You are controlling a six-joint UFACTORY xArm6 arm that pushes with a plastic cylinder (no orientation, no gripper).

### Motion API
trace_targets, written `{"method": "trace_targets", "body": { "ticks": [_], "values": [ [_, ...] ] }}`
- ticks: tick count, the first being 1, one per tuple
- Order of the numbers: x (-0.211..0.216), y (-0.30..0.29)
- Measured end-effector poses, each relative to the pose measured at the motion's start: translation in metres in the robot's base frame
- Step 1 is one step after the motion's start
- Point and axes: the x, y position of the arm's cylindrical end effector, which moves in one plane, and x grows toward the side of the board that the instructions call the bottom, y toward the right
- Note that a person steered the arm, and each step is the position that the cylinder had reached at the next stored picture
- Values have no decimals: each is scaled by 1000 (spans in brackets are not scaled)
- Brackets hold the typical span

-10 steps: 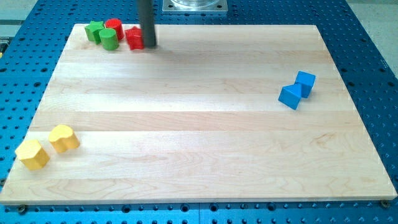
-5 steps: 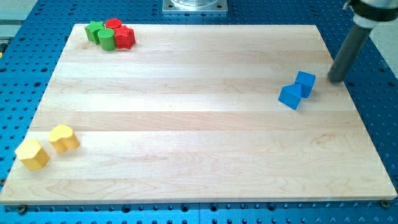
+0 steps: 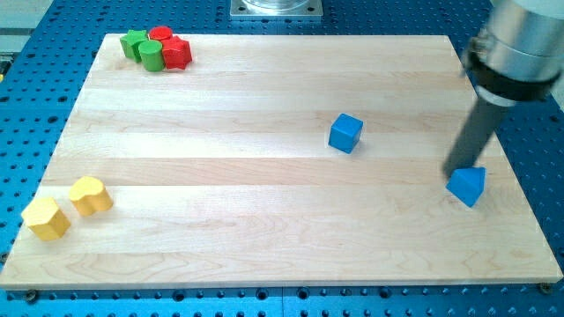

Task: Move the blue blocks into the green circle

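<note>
A blue cube (image 3: 345, 133) sits right of the board's middle. A second blue block (image 3: 466, 186), wedge-like in shape, lies near the board's right edge, lower down. My tip (image 3: 456, 173) stands just at that block's upper left corner, touching or nearly touching it. The rod leans up to the view's top right. A green cylinder (image 3: 153, 55) and a green star-like block (image 3: 134, 41) sit in the cluster at the board's top left corner, far from both blue blocks.
A red star-like block (image 3: 178, 53) and a red round block (image 3: 160, 35) sit in the same top-left cluster. Two yellow blocks (image 3: 90, 195) (image 3: 46, 217) lie at the bottom left. The wooden board (image 3: 264, 220) rests on a blue perforated table.
The two blue blocks, touching before, have split: the cube slid left towards the middle, the wedge slid down and right. My tip moved from the top-left cluster to the right side, then down.
</note>
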Motion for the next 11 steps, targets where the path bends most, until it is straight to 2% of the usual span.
{"method": "trace_targets", "body": {
  "ticks": [1,2,3,5,7,8,9,10,11],
  "values": [
    [-10,35],
    [91,50],
    [70,-18],
    [56,37],
    [-28,-143],
    [-56,-195],
    [-74,-198],
    [-70,-115],
    [-123,-198]
  ]
}}
